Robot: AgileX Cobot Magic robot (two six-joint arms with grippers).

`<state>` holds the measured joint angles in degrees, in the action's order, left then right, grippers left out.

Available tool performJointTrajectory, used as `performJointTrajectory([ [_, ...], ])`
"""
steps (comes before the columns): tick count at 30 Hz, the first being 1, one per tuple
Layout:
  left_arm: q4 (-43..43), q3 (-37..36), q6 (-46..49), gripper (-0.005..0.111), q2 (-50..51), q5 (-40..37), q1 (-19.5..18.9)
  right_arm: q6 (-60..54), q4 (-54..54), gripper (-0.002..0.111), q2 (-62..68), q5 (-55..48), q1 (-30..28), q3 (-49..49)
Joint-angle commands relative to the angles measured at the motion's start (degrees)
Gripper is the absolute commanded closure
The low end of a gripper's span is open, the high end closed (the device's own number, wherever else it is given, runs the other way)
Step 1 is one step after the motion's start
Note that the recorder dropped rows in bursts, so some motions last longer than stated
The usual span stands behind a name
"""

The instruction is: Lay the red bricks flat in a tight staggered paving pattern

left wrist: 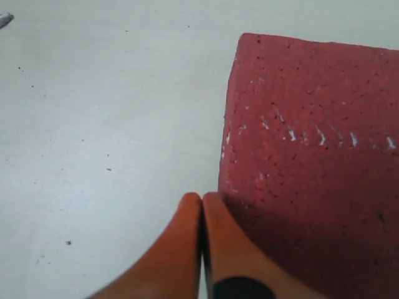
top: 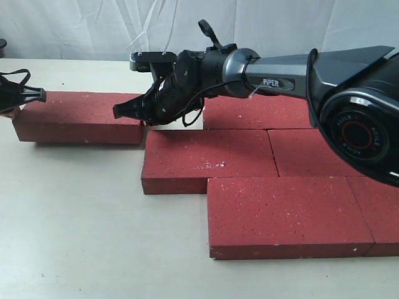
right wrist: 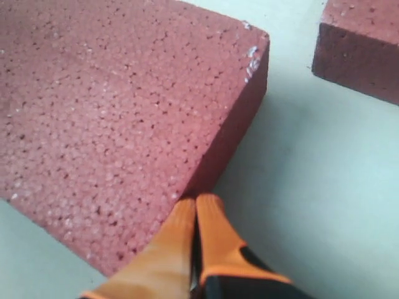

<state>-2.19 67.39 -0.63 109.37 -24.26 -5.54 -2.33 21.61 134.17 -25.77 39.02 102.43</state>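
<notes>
One red brick (top: 81, 115) is held just off the table between my two grippers at the left, a narrow gap away from the others. Several more red bricks (top: 209, 159) lie flat in staggered rows at the right, edges touching. My right gripper (top: 120, 111) reaches across to the lone brick's right end. It is shut, its orange fingertips (right wrist: 187, 208) against a side face of the lone brick (right wrist: 112, 112). My left gripper (top: 38, 94) is at that brick's left end. It is shut too, with its tips (left wrist: 215, 202) touching the edge of the lone brick (left wrist: 312, 156).
The pale tabletop (top: 81, 237) runs to a white curtain (top: 93, 25) at the back. The right arm's dark body (top: 349, 93) hangs over the laid bricks. A corner of a neighbouring brick (right wrist: 361, 50) shows across a strip of bare table.
</notes>
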Motion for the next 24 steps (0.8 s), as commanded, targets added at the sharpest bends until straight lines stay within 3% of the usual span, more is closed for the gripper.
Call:
performJointTrajectory([
  [1,-3.3,-0.2,-0.8,0.107,0.1,0.1,-1.3,-0.6,1.9,0.108,-0.7,0.2,-0.1,0.8],
  [6,-5.5,-0.2,-0.8,0.107,0.1,-0.9,-3.5,-0.2,2.0,0.108,-0.7,-2.7,-1.7,0.8],
  [17,-6.0,-0.2,-0.8,0.107,0.0,-2.7,-3.6,0.0,2.0,0.108,-3.5,-5.8,-3.7,0.8],
  [24,-6.1,-0.2,-0.8,0.107,-6.0,-6.8,-3.6,0.0,-1.3,0.108,-10.4,-16.6,-5.0,0.8],
])
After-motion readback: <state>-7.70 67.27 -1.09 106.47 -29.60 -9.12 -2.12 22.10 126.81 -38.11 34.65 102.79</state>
